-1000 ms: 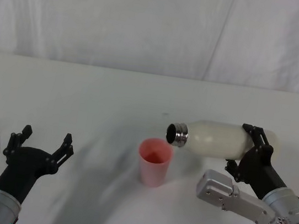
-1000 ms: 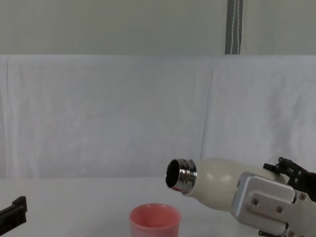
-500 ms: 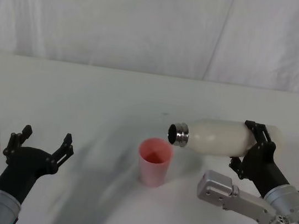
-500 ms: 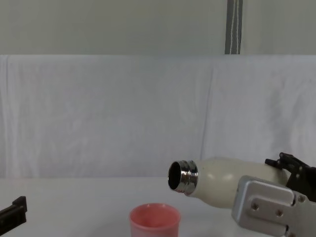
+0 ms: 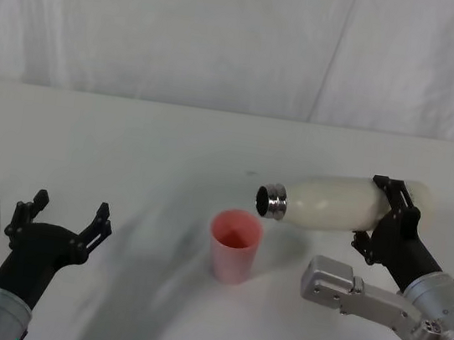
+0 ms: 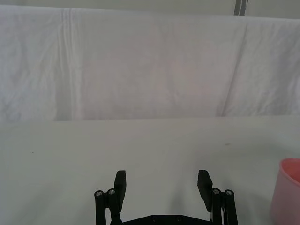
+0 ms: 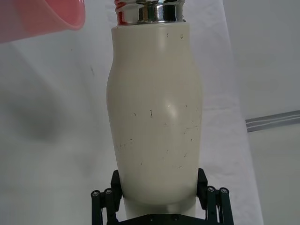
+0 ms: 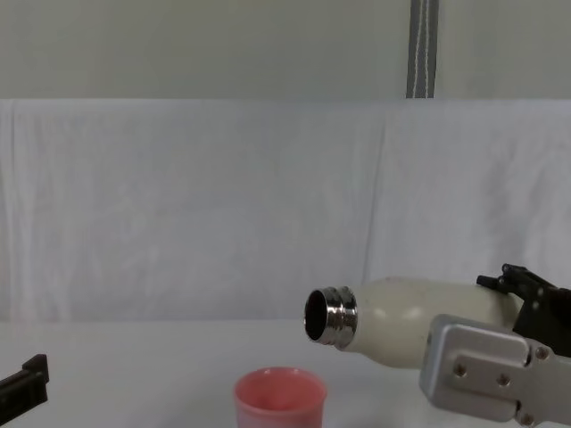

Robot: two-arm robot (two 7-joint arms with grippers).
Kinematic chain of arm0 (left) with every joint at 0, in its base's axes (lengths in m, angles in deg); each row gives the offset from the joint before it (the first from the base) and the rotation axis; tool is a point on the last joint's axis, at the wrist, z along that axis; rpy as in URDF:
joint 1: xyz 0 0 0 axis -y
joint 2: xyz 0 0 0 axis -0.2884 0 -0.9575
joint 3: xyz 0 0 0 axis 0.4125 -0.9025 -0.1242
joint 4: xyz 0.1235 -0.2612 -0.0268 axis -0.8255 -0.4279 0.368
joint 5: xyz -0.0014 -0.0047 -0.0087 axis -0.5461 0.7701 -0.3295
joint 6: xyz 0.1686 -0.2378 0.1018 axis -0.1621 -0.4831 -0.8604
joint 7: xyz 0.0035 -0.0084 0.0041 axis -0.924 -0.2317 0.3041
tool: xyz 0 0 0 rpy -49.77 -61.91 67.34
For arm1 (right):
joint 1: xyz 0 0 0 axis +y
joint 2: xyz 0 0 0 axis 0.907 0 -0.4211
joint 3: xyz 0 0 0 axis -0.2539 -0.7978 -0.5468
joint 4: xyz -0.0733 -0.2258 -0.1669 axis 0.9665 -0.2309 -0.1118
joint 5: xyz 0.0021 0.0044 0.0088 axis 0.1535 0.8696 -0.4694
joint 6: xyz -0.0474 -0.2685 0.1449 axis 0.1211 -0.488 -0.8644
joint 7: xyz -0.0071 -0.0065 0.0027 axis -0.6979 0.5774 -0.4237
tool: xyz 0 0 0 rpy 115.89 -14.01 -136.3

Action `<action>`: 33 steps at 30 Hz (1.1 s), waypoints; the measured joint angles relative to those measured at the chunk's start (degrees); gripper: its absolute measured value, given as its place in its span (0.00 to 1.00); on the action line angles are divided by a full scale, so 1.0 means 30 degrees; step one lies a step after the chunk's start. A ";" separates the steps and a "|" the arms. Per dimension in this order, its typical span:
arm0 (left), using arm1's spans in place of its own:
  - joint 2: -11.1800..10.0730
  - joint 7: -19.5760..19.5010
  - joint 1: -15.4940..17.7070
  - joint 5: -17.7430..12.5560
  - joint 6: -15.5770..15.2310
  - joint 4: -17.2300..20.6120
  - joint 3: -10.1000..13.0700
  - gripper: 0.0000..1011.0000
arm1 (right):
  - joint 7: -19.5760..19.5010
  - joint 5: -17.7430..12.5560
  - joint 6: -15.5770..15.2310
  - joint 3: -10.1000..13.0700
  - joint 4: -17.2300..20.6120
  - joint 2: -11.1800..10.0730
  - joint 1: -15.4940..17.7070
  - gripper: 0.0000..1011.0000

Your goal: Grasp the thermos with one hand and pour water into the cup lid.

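The thermos (image 5: 336, 204) lies nearly level in the air, clamped near its base by the right gripper (image 5: 391, 217), its open steel neck above and just right of the cup lid (image 5: 234, 245). The cup lid stands upright near the middle of the white table (image 5: 128, 148); whether it holds anything I cannot tell. The left gripper (image 5: 63, 221) hangs spread and empty over the table's near left corner. A white cloth (image 5: 229, 35) covers the wall behind.

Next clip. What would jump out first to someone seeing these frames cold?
The cream-white thermos held nearly horizontal in the air right of centre, clamped near its base by the right gripper, steel neck pointing toward the cup. Just beneath the mouth, slightly left, the pink cup lid stands upright on the white table. The left gripper sits open at the near left.
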 joint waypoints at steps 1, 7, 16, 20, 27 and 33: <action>-0.0001 -0.0001 0.0000 0.0000 0.0000 0.0000 -0.0001 0.99 | -0.0006 0.0032 0.0002 -0.0018 -0.0001 -0.0017 -0.0015 0.94; -0.0001 0.0000 0.0000 0.0000 -0.0001 0.0000 0.0000 0.99 | -0.0115 0.0181 0.0010 -0.0093 -0.0019 -0.0077 -0.0119 0.94; -0.0001 0.0000 0.0001 0.0000 -0.0001 0.0000 -0.0001 0.99 | -0.0200 0.0444 0.0010 -0.0247 -0.0060 -0.0174 -0.0210 0.94; -0.0001 0.0000 0.0000 0.0000 0.0000 0.0000 0.0000 0.99 | -0.0298 0.0608 0.0010 -0.0340 -0.0076 -0.0239 -0.0255 0.94; -0.0001 0.0000 0.0000 0.0000 0.0000 0.0000 -0.0001 0.99 | -0.0375 0.0834 0.0002 -0.0479 -0.0104 -0.0312 -0.0323 0.94; -0.0001 0.0000 0.0000 0.0000 -0.0001 0.0000 -0.0001 0.99 | -0.0439 0.0895 0.0002 -0.0515 -0.0117 -0.0335 -0.0371 0.94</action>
